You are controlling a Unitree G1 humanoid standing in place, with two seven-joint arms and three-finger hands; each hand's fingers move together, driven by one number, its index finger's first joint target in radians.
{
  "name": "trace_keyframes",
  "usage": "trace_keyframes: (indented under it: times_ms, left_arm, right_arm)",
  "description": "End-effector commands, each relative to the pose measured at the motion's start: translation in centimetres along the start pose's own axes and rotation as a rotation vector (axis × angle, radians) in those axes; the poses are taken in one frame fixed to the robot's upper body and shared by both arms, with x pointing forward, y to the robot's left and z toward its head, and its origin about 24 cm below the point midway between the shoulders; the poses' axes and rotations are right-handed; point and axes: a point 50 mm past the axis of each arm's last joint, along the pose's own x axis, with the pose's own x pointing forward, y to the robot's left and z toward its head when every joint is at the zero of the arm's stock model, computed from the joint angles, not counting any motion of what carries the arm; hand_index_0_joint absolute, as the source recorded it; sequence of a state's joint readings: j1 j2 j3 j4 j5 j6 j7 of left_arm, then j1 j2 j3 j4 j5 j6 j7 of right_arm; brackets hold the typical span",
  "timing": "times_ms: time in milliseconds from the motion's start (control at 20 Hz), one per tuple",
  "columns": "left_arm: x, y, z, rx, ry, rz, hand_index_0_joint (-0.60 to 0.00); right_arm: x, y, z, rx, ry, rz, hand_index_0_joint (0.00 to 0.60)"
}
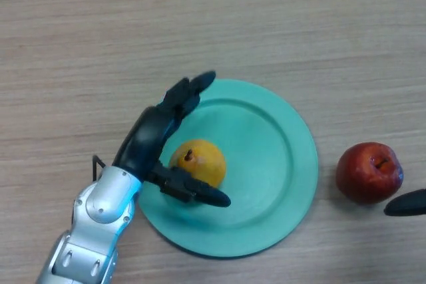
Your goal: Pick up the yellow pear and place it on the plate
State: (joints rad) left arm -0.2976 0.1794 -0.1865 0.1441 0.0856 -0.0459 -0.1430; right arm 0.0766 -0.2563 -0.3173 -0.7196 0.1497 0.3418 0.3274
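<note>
Yellow-orange pear (200, 161), teal-green plate (279, 157), dark red apple (368, 171), black left hand (160, 134), pale wood-grain table (200, 24)

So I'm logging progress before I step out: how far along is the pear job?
Nearly done. The yellow pear already sits on the green plate, on its left part. The left hand is around it with fingers spread straight; whether they touch it I cannot tell. What is left: draw that hand clear. The red apple lies right of the plate, with the right hand just showing at the edge.
</note>
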Motion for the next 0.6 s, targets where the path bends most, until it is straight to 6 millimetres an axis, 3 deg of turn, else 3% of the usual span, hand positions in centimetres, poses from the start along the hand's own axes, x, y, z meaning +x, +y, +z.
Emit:
trace_keyframes:
  times_ms: [50,200,350,600]
  left_arm:
    - [0.0,1.4,4.3,0.039,-0.224,0.029,0.000]
    - [-0.8,2.5,6.1,0.044,-0.301,0.069,0.000]
    - [-2.5,5.5,8.9,-0.017,-0.431,0.151,0.000]
    - [-4.9,9.5,9.5,-0.084,-0.443,0.291,0.000]
  right_arm:
    - [-0.5,-1.4,3.0,-0.078,-0.178,-0.049,0.000]
    - [-0.4,-1.4,2.8,-0.093,-0.181,-0.050,0.000]
    - [-0.1,-1.6,2.9,-0.080,-0.188,-0.060,0.000]
    - [0.3,-1.4,2.6,-0.050,-0.185,-0.047,0.000]
